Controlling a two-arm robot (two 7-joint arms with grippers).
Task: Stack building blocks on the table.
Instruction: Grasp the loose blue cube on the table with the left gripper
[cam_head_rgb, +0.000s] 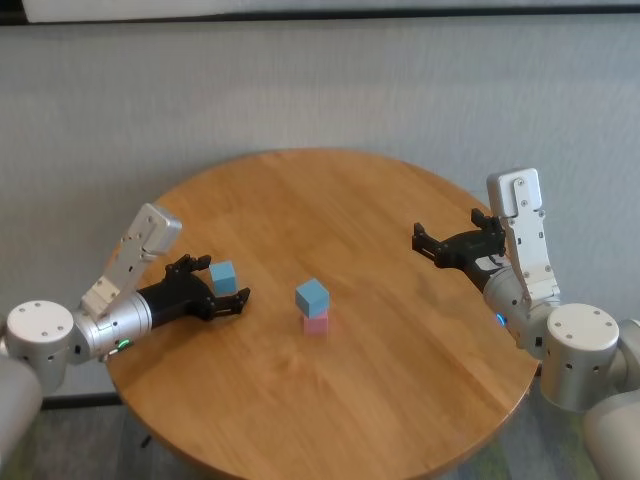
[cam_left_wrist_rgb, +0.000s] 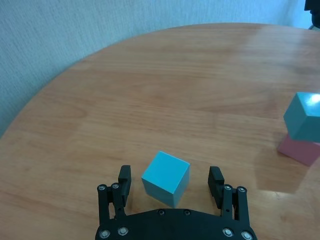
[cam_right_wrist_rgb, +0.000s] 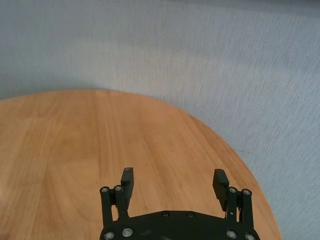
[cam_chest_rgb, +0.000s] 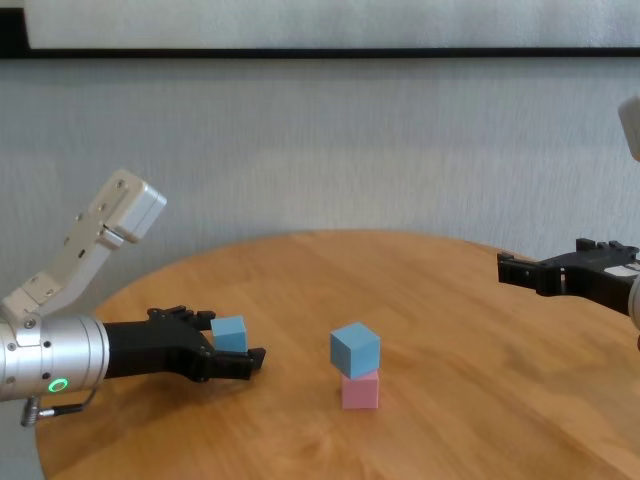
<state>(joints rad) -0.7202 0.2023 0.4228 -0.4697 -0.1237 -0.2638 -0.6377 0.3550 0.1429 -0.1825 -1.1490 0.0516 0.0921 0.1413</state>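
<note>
A light blue block (cam_head_rgb: 312, 295) sits on a pink block (cam_head_rgb: 316, 322) near the middle of the round wooden table (cam_head_rgb: 330, 200); the stack also shows in the chest view (cam_chest_rgb: 356, 349). A second light blue block (cam_head_rgb: 223, 277) rests on the table at the left, between the fingers of my left gripper (cam_head_rgb: 226, 281). In the left wrist view the block (cam_left_wrist_rgb: 166, 178) has gaps to both fingers (cam_left_wrist_rgb: 124, 179), so the gripper (cam_left_wrist_rgb: 170, 181) is open around it. My right gripper (cam_head_rgb: 428, 238) is open and empty above the table's right side.
A grey wall stands behind the table. The table's far half and near edge hold nothing else. The right arm (cam_chest_rgb: 580, 272) hovers well clear of the stack.
</note>
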